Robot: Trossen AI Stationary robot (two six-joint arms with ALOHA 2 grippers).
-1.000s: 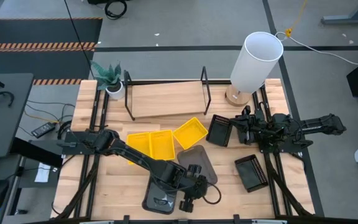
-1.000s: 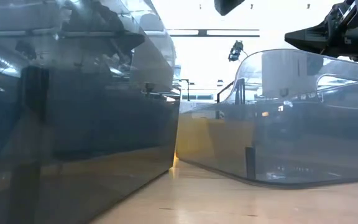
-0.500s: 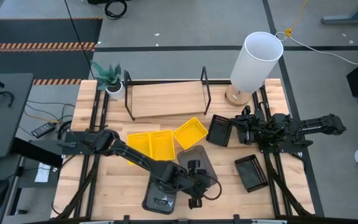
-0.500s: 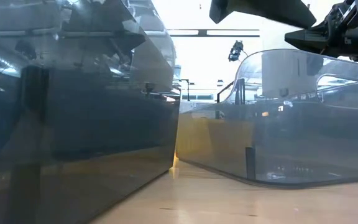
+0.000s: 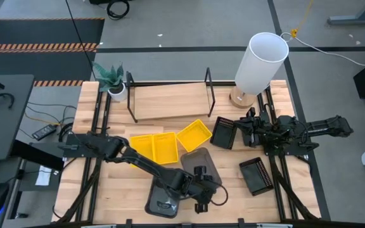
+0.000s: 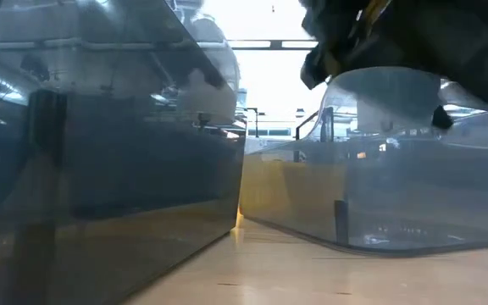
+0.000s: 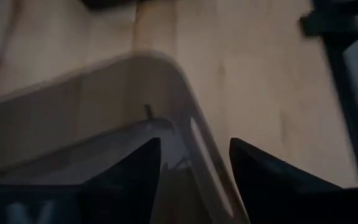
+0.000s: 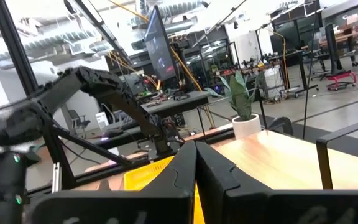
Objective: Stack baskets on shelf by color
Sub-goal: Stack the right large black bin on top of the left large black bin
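Two dark grey baskets lie near the table's front: one tilted (image 5: 199, 166), one at the near edge (image 5: 163, 200). Three yellow baskets (image 5: 165, 145) lie side by side behind them. Two black baskets (image 5: 224, 132) (image 5: 256, 175) lie to the right. The shelf (image 5: 170, 100) stands at the back. My left gripper (image 7: 194, 165) is open above a grey basket's rounded corner (image 7: 188, 134), with one finger on each side of its wall; no touch shows. My right gripper (image 8: 196, 168) hangs shut, holding nothing, beside the far black basket.
A white cylindrical lamp (image 5: 262, 60) stands at the back right and a small potted plant (image 5: 111, 81) at the back left, each beside an end of the shelf. In the low view the grey baskets (image 6: 100, 169) (image 6: 396, 169) fill most of the picture.
My left gripper has drifted a little toward the table's right edge and come down into the low view, over the right-hand grey basket. The baskets lie where they were.
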